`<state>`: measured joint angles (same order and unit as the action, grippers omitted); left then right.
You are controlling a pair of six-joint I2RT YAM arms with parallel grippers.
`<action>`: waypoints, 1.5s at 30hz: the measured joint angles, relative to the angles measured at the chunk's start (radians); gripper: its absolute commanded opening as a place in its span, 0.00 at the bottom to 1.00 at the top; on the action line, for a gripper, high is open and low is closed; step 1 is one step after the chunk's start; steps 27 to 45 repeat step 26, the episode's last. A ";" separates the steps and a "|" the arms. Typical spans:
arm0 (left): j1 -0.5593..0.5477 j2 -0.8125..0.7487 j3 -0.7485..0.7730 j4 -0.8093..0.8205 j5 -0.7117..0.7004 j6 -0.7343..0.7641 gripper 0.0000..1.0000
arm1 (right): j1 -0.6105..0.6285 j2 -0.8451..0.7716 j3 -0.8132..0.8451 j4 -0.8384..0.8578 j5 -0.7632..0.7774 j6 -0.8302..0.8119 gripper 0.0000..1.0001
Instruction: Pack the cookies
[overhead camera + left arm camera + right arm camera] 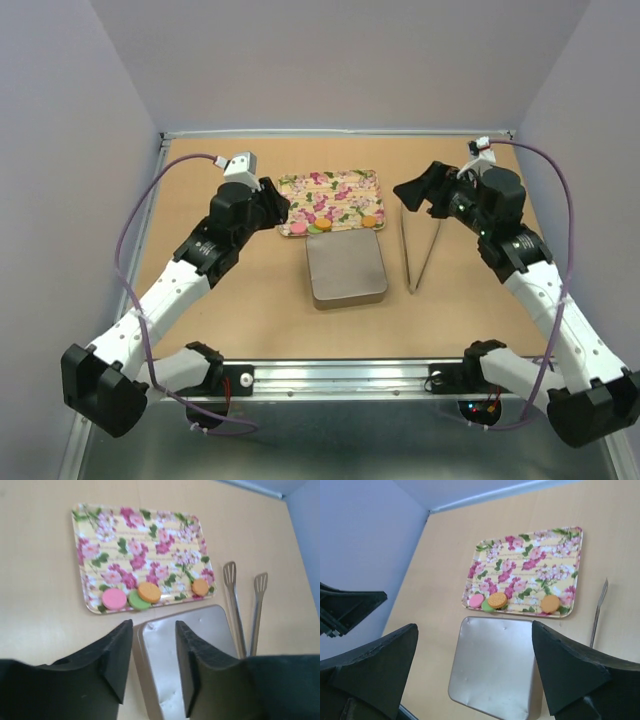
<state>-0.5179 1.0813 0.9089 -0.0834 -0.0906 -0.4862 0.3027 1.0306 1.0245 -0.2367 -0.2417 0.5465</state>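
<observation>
Several cookies lie along the near edge of a floral tray (330,190): a pink cookie (114,599), a green cookie (138,601) partly under an orange cookie (149,592), and another orange cookie (200,587) to the right. They also show in the right wrist view, with the pink cookie (476,600) leftmost and an orange cookie (550,603) rightmost. A closed silver tin (346,270) sits just in front of the tray. My left gripper (152,630) is open and empty, raised at the left edge of the tray. My right gripper (475,630) is wide open and empty, raised to the right of the tray.
Metal tongs (420,250) lie on the table to the right of the tin, also in the left wrist view (231,595). Purple walls enclose the table on three sides. A metal rail (330,372) runs along the near edge.
</observation>
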 measured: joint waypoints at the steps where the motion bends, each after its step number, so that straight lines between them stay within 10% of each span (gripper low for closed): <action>1: 0.000 -0.016 0.023 -0.006 -0.032 0.026 0.66 | 0.000 -0.021 0.002 0.000 0.002 -0.009 1.00; 10: 0.000 -0.270 0.011 0.103 -0.255 0.225 0.85 | 0.000 -0.250 -0.088 -0.024 0.043 -0.034 1.00; 16: 0.000 -0.513 -0.374 0.513 -0.423 0.410 0.96 | 0.000 -0.415 -0.239 -0.036 0.123 -0.022 1.00; 26: 0.035 -0.355 -0.756 0.782 -0.939 0.368 0.93 | 0.000 -0.462 -0.273 -0.040 0.164 -0.019 1.00; 45: 0.035 -0.355 -0.756 0.782 -0.939 0.368 0.93 | 0.000 -0.462 -0.273 -0.040 0.164 -0.019 1.00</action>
